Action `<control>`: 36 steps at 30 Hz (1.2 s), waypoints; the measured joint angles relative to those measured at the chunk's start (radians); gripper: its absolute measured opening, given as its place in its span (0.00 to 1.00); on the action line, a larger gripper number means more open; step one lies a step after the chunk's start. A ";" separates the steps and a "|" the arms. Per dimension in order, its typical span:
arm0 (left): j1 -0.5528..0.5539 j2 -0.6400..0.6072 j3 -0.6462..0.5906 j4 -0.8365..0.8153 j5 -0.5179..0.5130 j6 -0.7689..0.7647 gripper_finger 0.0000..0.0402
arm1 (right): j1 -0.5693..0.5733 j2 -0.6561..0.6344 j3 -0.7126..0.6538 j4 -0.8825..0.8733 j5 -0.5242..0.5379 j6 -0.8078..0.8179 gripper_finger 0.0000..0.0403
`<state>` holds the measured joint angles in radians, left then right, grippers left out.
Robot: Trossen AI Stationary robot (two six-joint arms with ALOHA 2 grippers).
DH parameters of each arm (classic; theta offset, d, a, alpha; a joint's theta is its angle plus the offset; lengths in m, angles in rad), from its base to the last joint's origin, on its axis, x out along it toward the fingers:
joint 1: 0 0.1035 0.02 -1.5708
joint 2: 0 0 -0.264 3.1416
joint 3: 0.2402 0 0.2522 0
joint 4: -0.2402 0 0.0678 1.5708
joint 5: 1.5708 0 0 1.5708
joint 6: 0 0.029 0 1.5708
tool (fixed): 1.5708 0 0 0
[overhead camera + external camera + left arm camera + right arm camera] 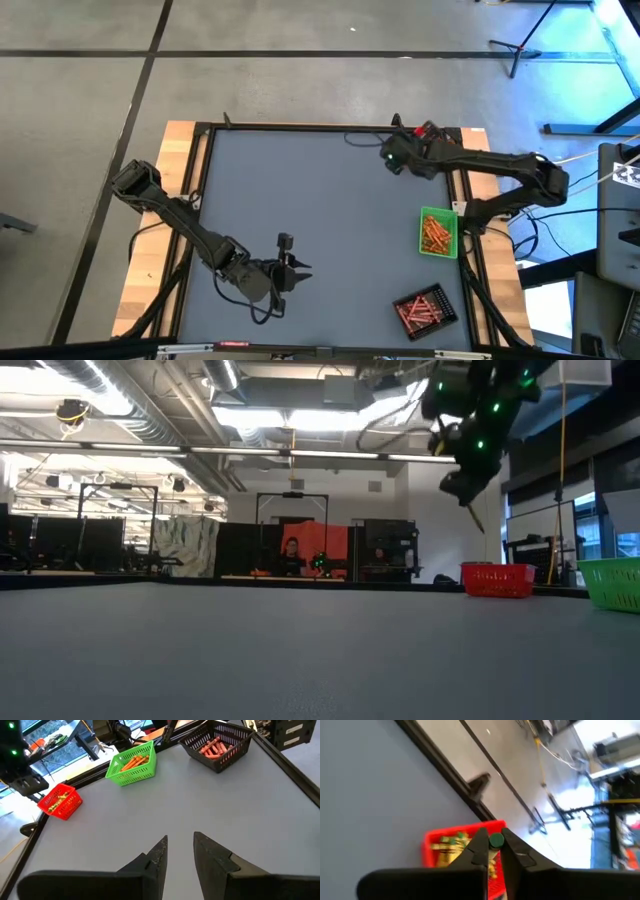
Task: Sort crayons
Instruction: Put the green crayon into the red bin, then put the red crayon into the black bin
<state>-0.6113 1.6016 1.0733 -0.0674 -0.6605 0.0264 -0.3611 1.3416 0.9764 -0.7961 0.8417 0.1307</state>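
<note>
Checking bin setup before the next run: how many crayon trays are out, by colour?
Red tray: 1
Green tray: 1
Black tray: 1
Total: 3 trays, each with crayons in it.

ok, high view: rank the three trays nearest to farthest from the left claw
1. Black tray: near edge of the table, off to the left claw's right, red crayons in it.
2. Green tray: right side, mid-table, orange crayons.
3. Red tray: far right corner, under the right claw, which grips a green crayon.
</note>
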 joint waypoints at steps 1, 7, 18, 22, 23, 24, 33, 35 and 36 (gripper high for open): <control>0.000 0.000 0.000 0.000 0.000 -0.009 0.19 | -0.028 0.007 -0.013 0.020 0.003 -0.006 0.06; 0.000 0.000 0.000 0.000 0.000 -0.050 0.19 | -0.155 0.032 -0.128 0.184 -0.009 -0.032 0.07; 0.000 0.000 0.000 0.000 0.000 -0.050 0.19 | -0.249 0.032 -0.206 0.272 -0.113 -0.033 0.23; 0.000 0.000 0.000 0.006 0.000 -0.050 0.19 | -0.244 0.030 -0.205 0.263 -0.139 -0.026 0.39; 0.001 0.000 0.000 0.010 0.000 -0.050 0.19 | -0.234 0.027 -0.204 0.246 -0.160 -0.016 0.42; 0.002 0.000 0.000 0.013 0.003 -0.050 0.19 | -0.221 0.024 -0.204 0.236 -0.174 -0.006 0.44; 0.048 0.004 0.000 0.015 0.223 -0.099 0.22 | 0.130 -0.053 -0.204 0.303 -0.171 0.052 0.49; 0.065 0.016 0.000 0.023 0.272 -0.099 0.26 | 0.224 -0.059 -0.204 0.358 -0.155 0.053 0.49; 0.072 0.024 0.000 0.026 0.297 -0.098 0.29 | 0.269 -0.059 -0.204 0.393 -0.149 0.053 0.49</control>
<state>-0.5389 1.6255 1.0729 -0.0413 -0.3639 -0.0719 -0.0922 1.2831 0.7723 -0.4028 0.6928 0.1837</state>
